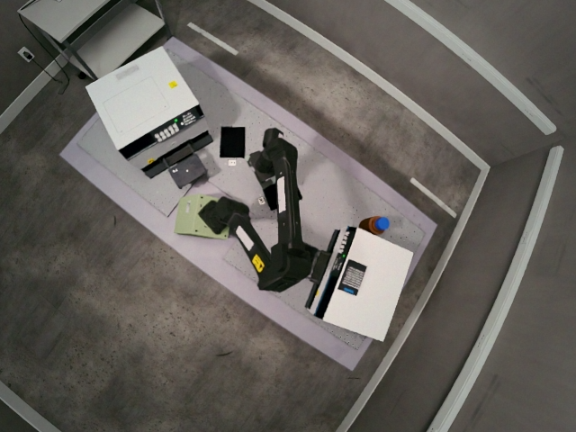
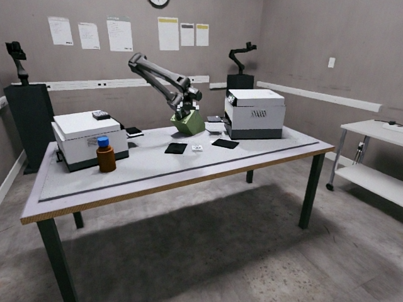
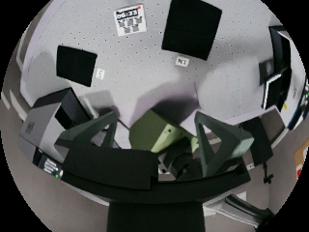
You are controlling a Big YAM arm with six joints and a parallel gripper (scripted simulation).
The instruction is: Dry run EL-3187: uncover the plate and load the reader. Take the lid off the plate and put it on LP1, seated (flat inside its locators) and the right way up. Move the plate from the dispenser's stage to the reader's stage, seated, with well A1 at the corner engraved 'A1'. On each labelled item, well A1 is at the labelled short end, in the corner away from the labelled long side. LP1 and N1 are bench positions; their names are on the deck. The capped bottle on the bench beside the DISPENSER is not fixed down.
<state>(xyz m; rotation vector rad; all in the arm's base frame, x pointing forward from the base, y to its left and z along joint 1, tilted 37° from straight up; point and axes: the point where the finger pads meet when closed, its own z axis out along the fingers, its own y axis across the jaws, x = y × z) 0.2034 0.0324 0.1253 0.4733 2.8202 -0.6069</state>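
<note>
A pale green rectangular piece (image 1: pixel 197 217) rests tilted at the far edge of the bench, under the arm's base; it is the block that the arm is mounted on. It also shows in the exterior view (image 2: pixel 188 123) and in the wrist view (image 3: pixel 156 131). My gripper (image 1: pixel 218 213) (image 3: pixel 155 115) is open over the middle of the bench, away from it, not closed on it. The reader (image 1: pixel 144 100) has a dark stage (image 1: pixel 186 168) in front. The dispenser (image 1: pixel 367 279) has a dark item on its stage (image 2: pixel 133 131), hidden by the arm from above.
Two black bench positions lie on the deck (image 2: pixel 175 148) (image 2: pixel 225 143), with a small label card (image 2: pixel 196 148) between them. The brown bottle with a blue cap (image 2: pixel 106 155) stands beside the dispenser. The bench edge is close behind the green piece.
</note>
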